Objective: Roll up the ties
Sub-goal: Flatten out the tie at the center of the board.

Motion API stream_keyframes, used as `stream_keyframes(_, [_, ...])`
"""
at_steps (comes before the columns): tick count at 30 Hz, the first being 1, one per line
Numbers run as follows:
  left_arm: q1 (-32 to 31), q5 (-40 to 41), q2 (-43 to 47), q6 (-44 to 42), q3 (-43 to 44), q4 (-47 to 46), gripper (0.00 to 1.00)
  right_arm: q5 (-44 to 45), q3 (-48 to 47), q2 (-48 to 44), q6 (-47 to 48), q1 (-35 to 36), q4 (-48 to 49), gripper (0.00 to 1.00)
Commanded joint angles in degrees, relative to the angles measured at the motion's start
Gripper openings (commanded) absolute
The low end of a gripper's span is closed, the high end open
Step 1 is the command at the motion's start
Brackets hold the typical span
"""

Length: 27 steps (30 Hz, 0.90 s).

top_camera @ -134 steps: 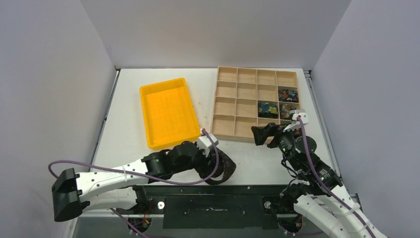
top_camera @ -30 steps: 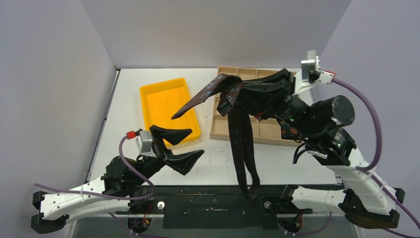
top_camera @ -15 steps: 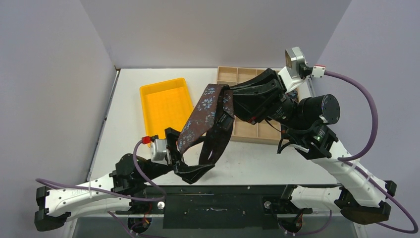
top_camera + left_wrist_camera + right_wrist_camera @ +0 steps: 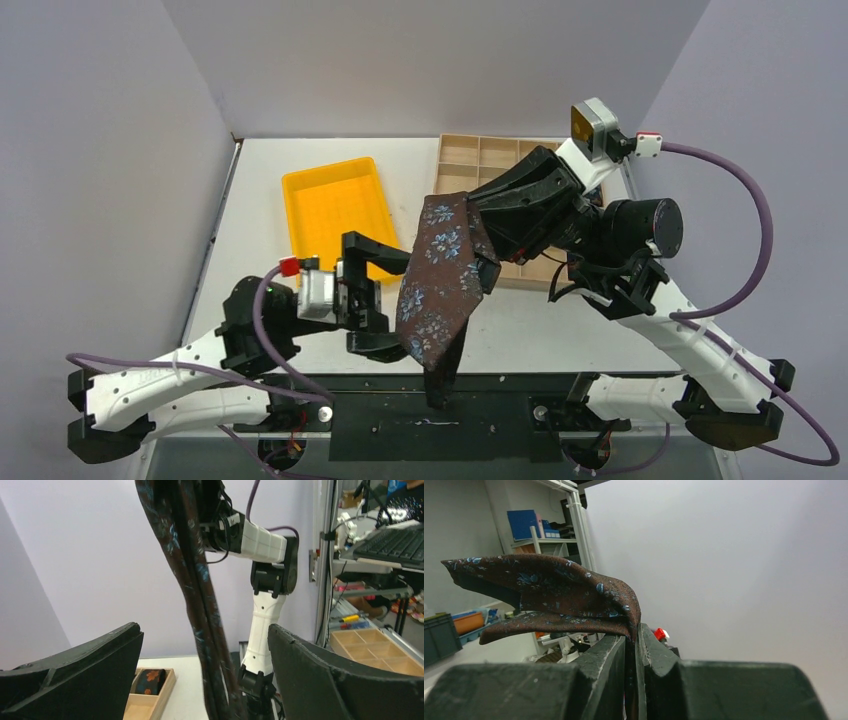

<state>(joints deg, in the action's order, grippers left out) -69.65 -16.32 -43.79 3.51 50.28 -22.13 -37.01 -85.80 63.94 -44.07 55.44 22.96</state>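
A dark brown tie [image 4: 440, 280] with a blue floral print hangs folded from my right gripper [image 4: 476, 203], which is raised over the table and shut on the fold. The right wrist view has the tie [image 4: 549, 587] draped out from the pinched jaws of that gripper [image 4: 634, 636]. My left gripper [image 4: 376, 297] is open and level, its fingers either side of the hanging strip without touching it. The left wrist view puts the tie [image 4: 197, 595] between those spread fingers [image 4: 75, 665]. A rolled tie [image 4: 150, 680] with orange print sits in a tray cell.
A yellow bin [image 4: 335, 215] sits at the left middle of the table. A wooden compartment tray [image 4: 480, 155] lies at the back right, mostly covered by the right arm. The tie's lower end [image 4: 437, 385] hangs past the table's near edge.
The right gripper has swung the tie left and up, so it now hangs straight down. The left gripper has risen and moved right, its open fingers now bracketing the strip.
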Motion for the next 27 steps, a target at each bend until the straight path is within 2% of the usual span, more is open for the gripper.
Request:
stream_keyframes(1, [2.8, -8.4, -6.9, 1.0, 3.9, -0.8, 0.9, -3.0, 0.4, 1.5, -3.8, -0.1, 8.7, 0.05])
stream_keyframes(5, [5.8, -12.0, -11.7, 5.3, 6.1, -2.0, 0.59, -3.6, 0.3, 1.7, -3.6, -0.2, 8.3, 0.05])
stream_keyframes(9, [6.2, -12.9, -11.7, 8.0, 3.3, -7.8, 0.31, -1.5, 1.0, 0.4, 0.9, -0.1, 3.6, 0.05])
stream_keyframes(12, [6.2, -14.0, -12.1, 9.3, 2.1, -7.6, 0.0, 3.3, 3.0, -1.8, 5.8, -0.1, 0.0, 0.05])
stream_keyframes(17, [6.2, -8.6, -9.1, 14.4, -1.0, 2.3, 0.0, 23.0, 13.5, -12.4, 17.4, -0.2, -10.2, 0.05])
stream_keyframes(24, [6.1, 2.9, 0.0, 20.4, -15.1, 9.5, 0.0, 56.4, 37.5, -31.9, 17.2, -0.2, -20.7, 0.05])
stream_keyframes(27, [6.1, 12.1, -1.4, 22.4, -19.1, 11.5, 0.0, 66.3, 48.6, -36.6, 20.4, -0.1, -19.1, 0.05])
